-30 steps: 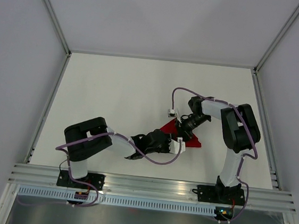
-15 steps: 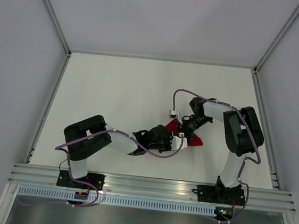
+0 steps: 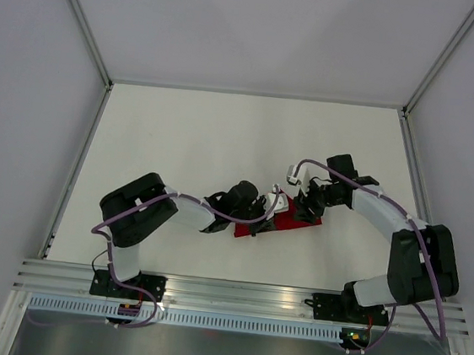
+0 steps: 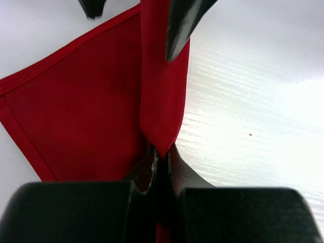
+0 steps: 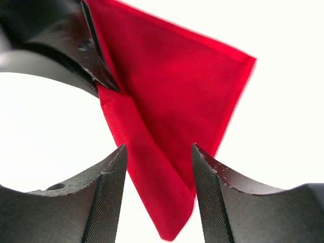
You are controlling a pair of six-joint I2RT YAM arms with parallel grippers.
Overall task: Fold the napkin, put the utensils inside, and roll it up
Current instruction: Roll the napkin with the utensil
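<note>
On the table (image 3: 182, 138), the left gripper (image 4: 161, 153), just closed, pinches a fold of the napkin (image 4: 86, 101) while the right gripper (image 5: 158, 152), newly opened, straddles it: probably a regrasp.

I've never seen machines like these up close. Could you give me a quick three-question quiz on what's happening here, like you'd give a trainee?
1. Multiple choice: which gripper is clamped on the red napkin?
A) the left gripper
B) the right gripper
C) both
2. True or false: the right gripper's jaws are shut tight.
3. Fill the gap: the napkin lies on a ___ table.

Key:
1. A. The left gripper pinches a raised fold of the cloth.
2. False. Its jaws stand open.
3. White.
</note>
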